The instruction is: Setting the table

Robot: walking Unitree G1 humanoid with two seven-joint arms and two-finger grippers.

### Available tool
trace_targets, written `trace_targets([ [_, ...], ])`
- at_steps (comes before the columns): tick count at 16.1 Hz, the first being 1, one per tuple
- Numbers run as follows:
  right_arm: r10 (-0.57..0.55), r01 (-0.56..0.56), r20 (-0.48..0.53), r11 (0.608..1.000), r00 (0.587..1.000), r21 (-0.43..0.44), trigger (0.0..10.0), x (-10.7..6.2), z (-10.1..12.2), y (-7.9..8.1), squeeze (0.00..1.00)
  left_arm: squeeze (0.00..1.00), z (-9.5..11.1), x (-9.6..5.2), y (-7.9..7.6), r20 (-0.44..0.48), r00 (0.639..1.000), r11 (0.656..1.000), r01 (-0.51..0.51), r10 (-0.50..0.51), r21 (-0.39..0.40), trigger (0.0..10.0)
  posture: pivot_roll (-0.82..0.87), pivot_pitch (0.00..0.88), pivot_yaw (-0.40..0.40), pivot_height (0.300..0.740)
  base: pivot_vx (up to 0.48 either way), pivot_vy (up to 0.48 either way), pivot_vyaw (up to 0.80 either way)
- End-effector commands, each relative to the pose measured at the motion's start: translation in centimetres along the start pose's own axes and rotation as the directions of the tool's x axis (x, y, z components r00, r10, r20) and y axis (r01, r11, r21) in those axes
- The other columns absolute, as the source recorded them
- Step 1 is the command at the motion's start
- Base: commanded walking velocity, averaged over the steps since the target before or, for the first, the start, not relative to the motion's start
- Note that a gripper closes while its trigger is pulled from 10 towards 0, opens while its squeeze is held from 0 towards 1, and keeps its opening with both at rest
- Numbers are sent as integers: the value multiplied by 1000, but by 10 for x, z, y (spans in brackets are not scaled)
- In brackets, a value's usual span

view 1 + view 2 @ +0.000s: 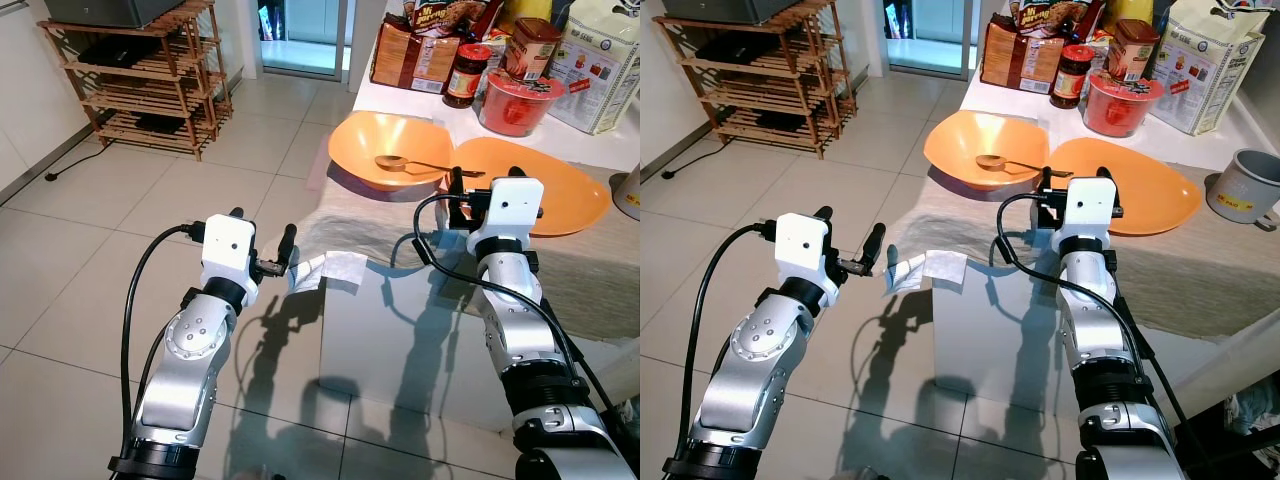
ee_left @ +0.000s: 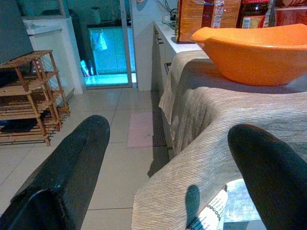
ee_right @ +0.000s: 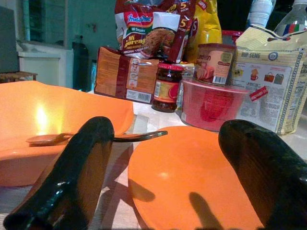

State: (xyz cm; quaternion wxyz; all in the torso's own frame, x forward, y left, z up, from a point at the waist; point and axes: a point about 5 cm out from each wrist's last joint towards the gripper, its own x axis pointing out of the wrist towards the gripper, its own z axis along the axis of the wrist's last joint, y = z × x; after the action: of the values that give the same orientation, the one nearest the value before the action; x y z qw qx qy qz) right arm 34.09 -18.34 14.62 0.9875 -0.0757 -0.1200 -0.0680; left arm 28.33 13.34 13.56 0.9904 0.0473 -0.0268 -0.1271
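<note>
Nearest you, the left gripper (image 1: 262,250) hangs wide open and empty off the table (image 1: 1200,270) corner, beside white printed labels attached to the cloth edge. The right gripper (image 1: 1075,180), also wide and empty, hovers at the near rim of the flat orange plate (image 1: 1140,195). Beyond sits the orange bowl (image 1: 970,145) with a spoon (image 1: 1010,164) whose handle bridges toward the plate; lifting either dish could tip it, and the jars and packets behind crowd any forward reach.
</note>
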Motion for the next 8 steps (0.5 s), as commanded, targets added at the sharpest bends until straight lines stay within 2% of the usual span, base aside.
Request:
trace_targets([
  [1, -3, 3, 2, 1000, 1000, 13, 0, 5, 3, 0, 0, 0, 4, -1, 0, 18, 1000, 1000, 0, 0, 15, 10000, 111, 11, -1, 740, 0, 0, 0],
  [8, 12, -12, 7, 1000, 1000, 16, 0, 6, 3, 0, 0, 0, 5, 1, -1, 22, 1000, 1000, 1, -1, 14, 10000, 109, 4, -5, 740, 0, 0, 0],
])
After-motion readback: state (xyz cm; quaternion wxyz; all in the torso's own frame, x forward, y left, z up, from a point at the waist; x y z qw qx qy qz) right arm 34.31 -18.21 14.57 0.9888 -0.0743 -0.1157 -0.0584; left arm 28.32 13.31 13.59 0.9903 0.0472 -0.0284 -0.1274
